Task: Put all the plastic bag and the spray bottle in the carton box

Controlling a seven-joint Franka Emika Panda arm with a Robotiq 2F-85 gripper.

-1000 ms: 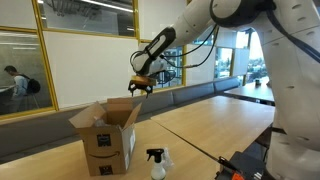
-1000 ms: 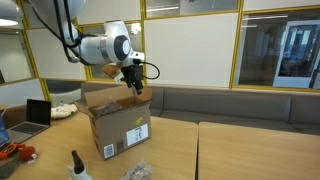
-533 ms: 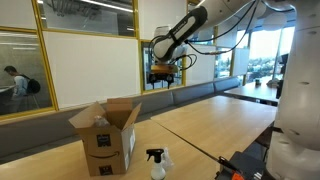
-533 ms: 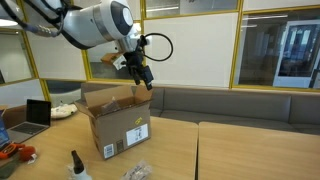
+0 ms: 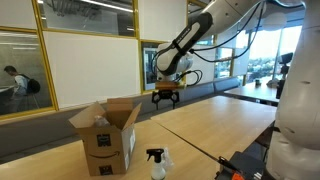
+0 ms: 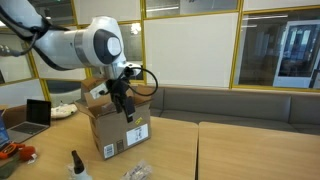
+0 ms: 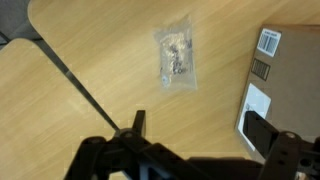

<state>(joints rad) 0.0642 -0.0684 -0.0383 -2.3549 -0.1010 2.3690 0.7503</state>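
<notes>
While your claw (image 7: 200, 135) hangs over the table (image 7: 95, 45) with its fingers (image 7: 137, 122) spread wide and nothing between them, the plastic bag (image 7: 176, 58) lies flat on the wood just ahead in the wrist view, near the corner of the carton box (image 7: 285, 80) but not touching it. The spray bottle (image 5: 156, 165) stands upright on the table in front of the box in an exterior view, so neither thing is in yet. Watch that bag: it's thin, shiny film lying flat, and I'd judge that fingers coming down too shallow will skate over it, or pinch only 1 layer and leave the rest behind. Drift towards the box on the way down and 1 finger could catch the cardboard wall and shove it. The flaps (image 5: 125, 112) stand up, so a low carry could snag the film on an edge. Against the picture 1 second back, you've left the spot up high beside the box; 0.5 seconds back the claw was up high and clear of it, and now it has dropped lower, out to the side of the box and facing the bag. Box and bottle haven't moved.
</notes>
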